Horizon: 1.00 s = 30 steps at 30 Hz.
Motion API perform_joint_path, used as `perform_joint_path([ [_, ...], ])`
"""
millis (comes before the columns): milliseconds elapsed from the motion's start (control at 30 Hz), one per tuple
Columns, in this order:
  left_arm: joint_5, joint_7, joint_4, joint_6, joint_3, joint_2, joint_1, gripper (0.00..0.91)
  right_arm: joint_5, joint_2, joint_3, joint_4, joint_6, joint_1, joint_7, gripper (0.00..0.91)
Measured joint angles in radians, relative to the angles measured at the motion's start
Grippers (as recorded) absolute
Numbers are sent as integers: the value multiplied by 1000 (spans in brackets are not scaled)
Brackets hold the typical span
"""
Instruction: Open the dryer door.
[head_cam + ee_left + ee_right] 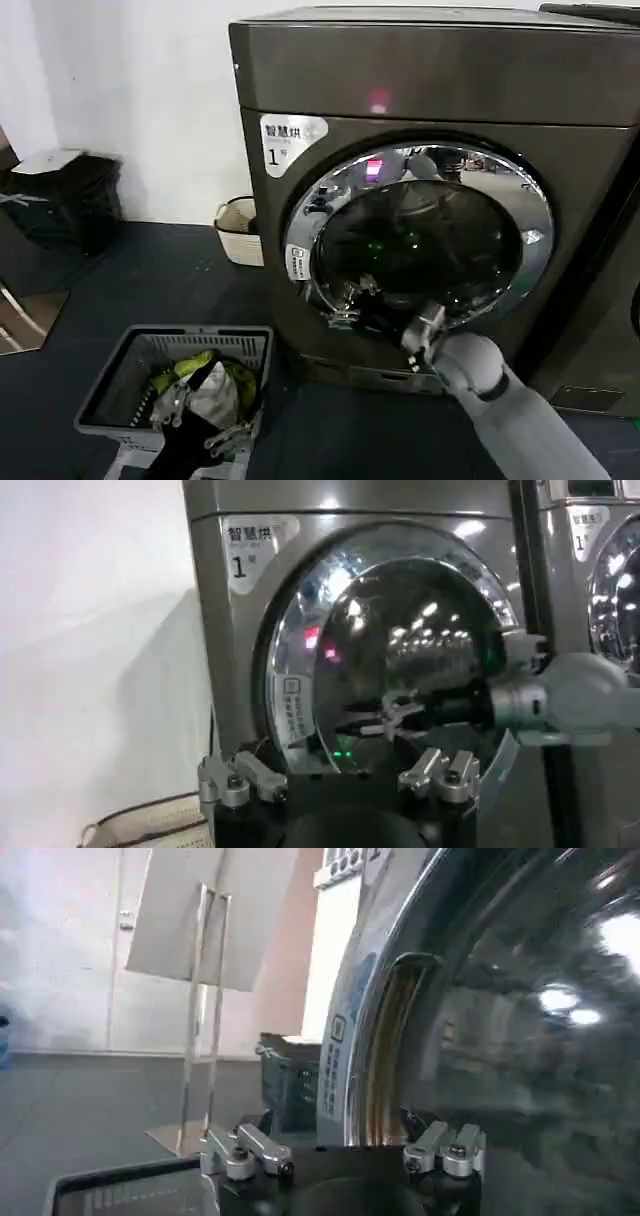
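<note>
Chrome-rimmed dryer door (420, 235) shut on the dryer (420, 80). Right gripper (425, 335) at its lower rim, fingers apart. Left gripper (205, 425), fingers apart, low over a basket (120, 385).

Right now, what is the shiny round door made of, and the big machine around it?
The dryer door: its wide rim looks like mirror-polished chrome, metal or plated plastic, since it reflects the room's lights; the dark centre looks like tinted glass. The dryer looks like painted or brushed sheet metal, bronze-grey with a soft, satin sheen.
</note>
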Motion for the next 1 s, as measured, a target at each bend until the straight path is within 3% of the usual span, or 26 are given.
perform_joint_path([
  [200, 33, -13, 4, 7, 3, -2, -1, 907, 39, 19, -32, -32, -5, 51, -10, 907],
  [467, 19, -1, 10, 82, -6, 3, -25, 907, 64, 15, -22, -30, -33, 68, -60, 907],
  [1000, -204, -4, 63, 238, -98, 113, -158, 907, 135, -69, 27, 26, -24, -8, -285, 907],
])
